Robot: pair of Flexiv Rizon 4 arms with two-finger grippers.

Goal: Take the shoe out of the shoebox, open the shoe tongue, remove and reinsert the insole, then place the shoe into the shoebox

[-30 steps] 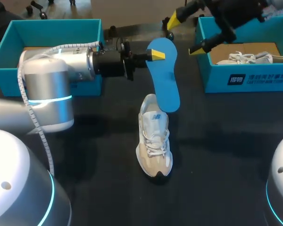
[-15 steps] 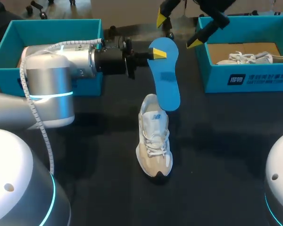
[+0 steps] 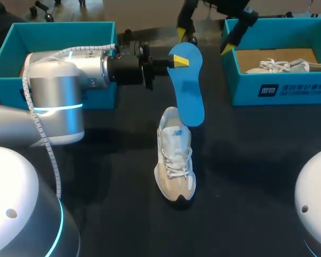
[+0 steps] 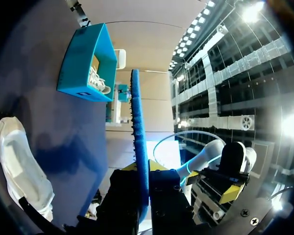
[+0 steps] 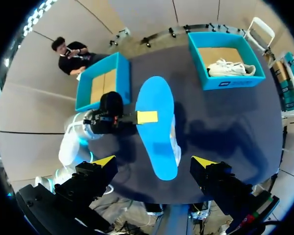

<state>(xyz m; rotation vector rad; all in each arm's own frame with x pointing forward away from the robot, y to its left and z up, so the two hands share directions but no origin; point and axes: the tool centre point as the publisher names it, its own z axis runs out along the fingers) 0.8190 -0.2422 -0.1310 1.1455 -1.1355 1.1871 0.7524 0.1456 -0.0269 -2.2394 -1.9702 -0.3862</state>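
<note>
My left gripper [image 3: 175, 62] is shut on the heel end of a blue insole [image 3: 186, 88] and holds it in the air, its toe end hanging just above the heel opening of a white and beige shoe [image 3: 175, 160]. The shoe stands upright on the dark table, toe toward me. In the left wrist view the insole [image 4: 138, 147] shows edge-on between the fingers, with the shoe [image 4: 19, 166] below. My right gripper [image 3: 203, 38] hangs open high behind the insole. From it the insole [image 5: 157, 127] lies straight ahead, well clear of its fingertips [image 5: 105, 160].
A teal shoebox [image 3: 278, 88] at the back right holds a second white shoe [image 3: 281, 65]. Another teal shoebox [image 3: 59, 27] stands at the back left, behind my left arm. Dark tabletop [image 3: 246, 176] surrounds the shoe.
My right gripper has turned nearly in place, staying open. The left gripper still holds the insole in nearly the same place.
</note>
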